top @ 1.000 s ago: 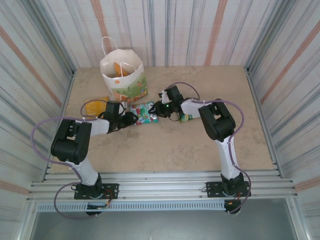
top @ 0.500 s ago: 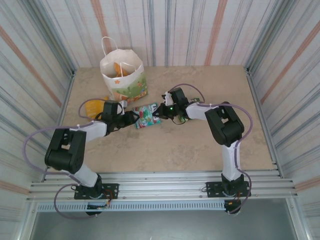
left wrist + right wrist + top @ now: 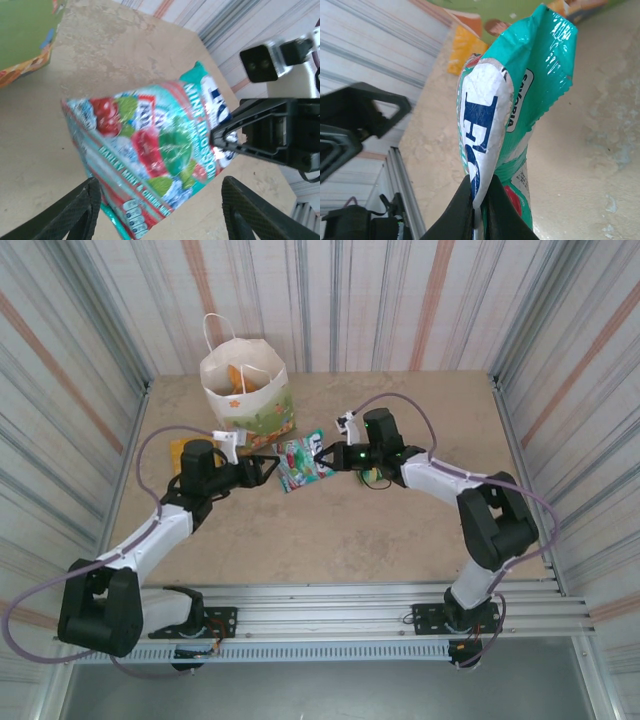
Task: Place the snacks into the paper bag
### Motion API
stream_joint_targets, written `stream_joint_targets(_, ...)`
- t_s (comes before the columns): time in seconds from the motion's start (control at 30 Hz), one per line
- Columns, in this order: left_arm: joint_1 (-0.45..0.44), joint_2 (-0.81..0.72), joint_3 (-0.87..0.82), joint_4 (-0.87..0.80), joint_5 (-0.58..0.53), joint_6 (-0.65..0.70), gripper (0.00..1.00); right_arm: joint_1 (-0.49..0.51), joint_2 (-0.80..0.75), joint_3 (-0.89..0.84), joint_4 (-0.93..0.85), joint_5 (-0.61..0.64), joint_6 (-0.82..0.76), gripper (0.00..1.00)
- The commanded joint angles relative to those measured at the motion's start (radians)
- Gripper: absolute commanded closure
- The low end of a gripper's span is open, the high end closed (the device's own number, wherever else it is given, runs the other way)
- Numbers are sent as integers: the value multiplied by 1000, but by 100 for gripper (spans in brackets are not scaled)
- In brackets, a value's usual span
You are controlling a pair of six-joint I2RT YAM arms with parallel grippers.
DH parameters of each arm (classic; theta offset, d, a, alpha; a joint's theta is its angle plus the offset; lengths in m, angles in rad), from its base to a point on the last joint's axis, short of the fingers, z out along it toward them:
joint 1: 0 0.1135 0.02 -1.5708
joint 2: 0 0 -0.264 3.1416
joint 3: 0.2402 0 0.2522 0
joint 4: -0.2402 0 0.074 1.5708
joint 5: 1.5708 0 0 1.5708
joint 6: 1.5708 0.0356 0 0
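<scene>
Transfer is the step in hand, I am judging. The right hand (image 3: 322, 454) is pinching the green-and-white packet (image 3: 303, 460) by one edge, fingers clamped together on the foil, and is holding it seemingly clear of the surface (image 3: 330, 530), just in front of the paper bag (image 3: 262, 390). The left hand (image 3: 262, 468) is gaping wide, straddling the packet's other end and gripping nothing. Doing this well is calling for lifting above the bag's rim before releasing.
</scene>
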Motion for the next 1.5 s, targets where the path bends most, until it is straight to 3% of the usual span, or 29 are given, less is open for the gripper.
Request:
stream_joint_targets(0.0, -6, -2, -50, 126, 73, -50, 31, -17, -97, -39, 106, -80, 7, 100)
stream_joint_targets(0.13, -39, 15, -56, 200, 100, -75, 24, -34, -160, -75, 190, -129, 59, 100)
stream_joint_targets(0.3, -90, 29, -49, 278, 90, -83, 25, -36, -198, -90, 232, -169, 78, 100)
stream_joint_targets(0.6, -112, 19, -28, 323, 87, -102, 53, -36, -202, -107, 316, -188, 142, 98)
stream_joint_targets(0.8, -113, -50, 15, 185, 41, -29, 77, -36, -209, -116, 298, -163, 140, 90)
stream_joint_targets(0.93, -113, -106, 85, 47, -6, 49, 87, -38, -229, -126, 259, -96, 128, 65)
stream_joint_targets(1.03, -113, -130, 182, -67, -59, 114, 90, -42, -246, -141, 225, -29, 118, 54)
stream_joint_targets(1.13, -109, -120, 320, -210, -149, 171, 100, -45, -241, -151, 221, -11, 124, 51)
stream_joint_targets(1.47, -6, 71, 768, -401, -199, 172, 100, -33, -205, -133, 180, -16, 122, 51)
